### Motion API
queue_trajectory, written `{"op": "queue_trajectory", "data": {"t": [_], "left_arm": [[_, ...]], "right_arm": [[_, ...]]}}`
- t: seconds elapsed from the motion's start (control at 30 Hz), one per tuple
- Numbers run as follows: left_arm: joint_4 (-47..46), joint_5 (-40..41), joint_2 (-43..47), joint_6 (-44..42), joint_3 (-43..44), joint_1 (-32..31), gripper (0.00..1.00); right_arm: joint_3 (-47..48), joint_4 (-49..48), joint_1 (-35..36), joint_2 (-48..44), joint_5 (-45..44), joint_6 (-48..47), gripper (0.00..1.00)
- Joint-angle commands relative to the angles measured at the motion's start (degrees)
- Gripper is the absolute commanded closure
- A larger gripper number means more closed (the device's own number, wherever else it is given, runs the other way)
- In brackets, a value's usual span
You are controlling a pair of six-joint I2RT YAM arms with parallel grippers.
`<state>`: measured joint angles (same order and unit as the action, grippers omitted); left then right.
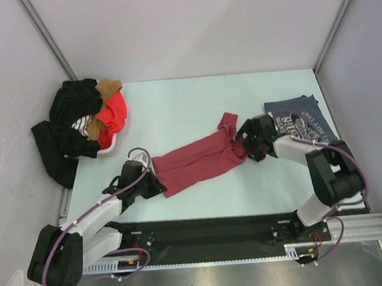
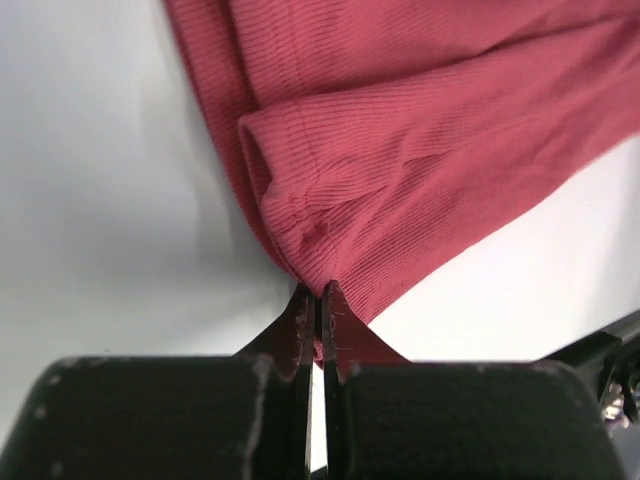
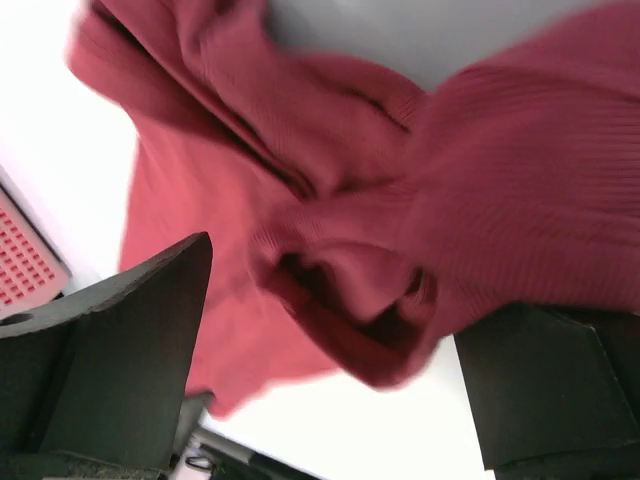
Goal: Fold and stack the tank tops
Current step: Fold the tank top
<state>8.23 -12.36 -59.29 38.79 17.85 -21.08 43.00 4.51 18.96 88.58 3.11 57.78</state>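
Note:
The raspberry-red tank top (image 1: 199,159) lies bunched in a long diagonal band across the middle of the table. My left gripper (image 1: 156,182) is shut on its lower left corner; in the left wrist view the jaws (image 2: 318,290) pinch the ribbed hem (image 2: 400,150). At the band's upper right end my right gripper (image 1: 247,142) stands open, and its wide-spread jaws (image 3: 335,300) straddle a rumpled fold of raspberry-red cloth (image 3: 480,180) without pinching it. The blue-grey tank top (image 1: 305,124) with pale lettering lies flat at the right, partly hidden under the right arm.
A heap of black clothes (image 1: 70,126) with a bright orange-red garment (image 1: 114,112) sits at the far left, spilling over the table's edge. A black rail (image 1: 204,231) with both arm bases runs along the near edge. Walls close in on three sides.

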Motion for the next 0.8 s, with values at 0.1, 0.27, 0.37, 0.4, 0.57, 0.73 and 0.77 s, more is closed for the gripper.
{"op": "queue_trajectory", "data": {"t": [0.1, 0.27, 0.37, 0.4, 0.57, 0.73, 0.77], "left_arm": [[1.7, -1.4, 4.3, 4.3, -2.0, -3.9, 1.0], [-0.6, -1.7, 4.9, 8.3, -3.8, -7.4, 1.0], [-2.5, 0.0, 5.4, 11.2, -5.3, -11.1, 1.0], [-4.3, 0.4, 5.5, 13.4, -5.7, -12.1, 1.0], [-7.6, 7.5, 6.6, 22.8, -7.2, -21.5, 1.0], [-8.1, 11.3, 7.7, 26.9, -7.7, -26.1, 0.99], [-8.0, 11.3, 7.1, 26.9, -7.5, -26.2, 1.0]], "right_arm": [[15.2, -6.2, 0.3, 16.3, -2.0, -7.2, 0.0], [31.9, -2.7, -0.2, 29.0, 1.5, -13.6, 0.0], [40.7, 0.1, -1.7, 36.8, 3.3, -14.8, 0.0], [41.7, -0.7, -2.3, 39.0, 5.9, -14.9, 0.0], [43.8, -6.6, -5.6, 41.7, 12.9, -13.7, 0.17], [45.8, -1.8, -5.5, 42.5, 15.3, -17.3, 0.18], [46.4, -0.3, -5.2, 43.0, 14.1, -18.5, 0.16]]}}
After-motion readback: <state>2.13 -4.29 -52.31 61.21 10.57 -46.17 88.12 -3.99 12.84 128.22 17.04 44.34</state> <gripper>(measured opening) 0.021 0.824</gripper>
